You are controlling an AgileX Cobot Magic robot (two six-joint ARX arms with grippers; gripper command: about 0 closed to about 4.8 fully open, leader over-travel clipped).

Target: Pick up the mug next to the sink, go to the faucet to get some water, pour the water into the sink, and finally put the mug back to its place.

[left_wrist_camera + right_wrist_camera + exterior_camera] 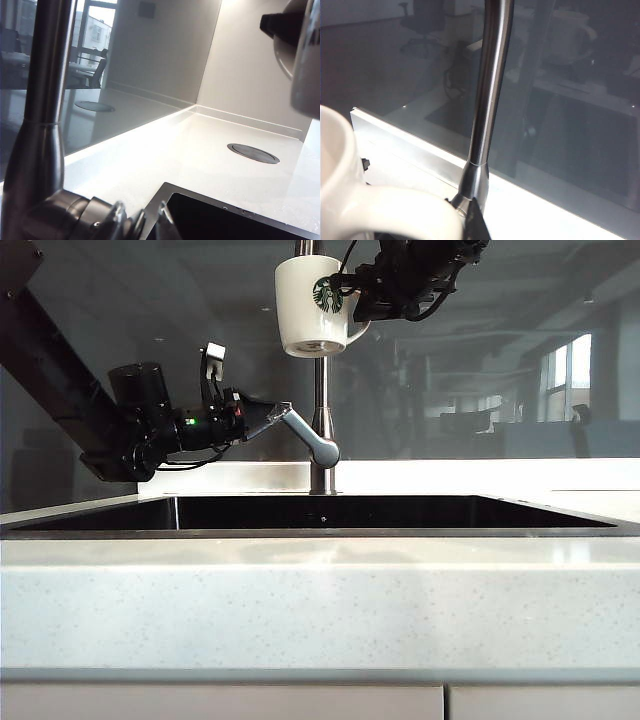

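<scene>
From the outside camera, my right gripper (352, 295) holds the mug (308, 306) by its handle, high up against the faucet (321, 400) pipe, upright with its green logo facing the camera. Open air lies beneath the mug, down to the sink (320, 512), whose thin front rim runs across the whole view, with a broad pale counter (320, 610) in front of it. My left gripper (272, 416) reaches in level from the left above the sink's left end, its jaws closed around the faucet's angled lever (310, 438). Behind the faucet stands a dark glass wall (500, 370), close to both arms.

My left wrist camera shows what the outside camera hides: the faucet pipe (42, 110) close beside me, the sink's corner (225, 220) below, and beyond it bare counter with a round dark cover (253, 153) set flat into it. The mug (302, 55) hangs at the frame's upper edge. My own fingertips do not show clearly here.

My right wrist camera gives the mug's rim and handle (385, 210) very close, my grip itself out of sight, the faucet pipe (490, 95) rising just beyond, and the reflective glass directly behind.
</scene>
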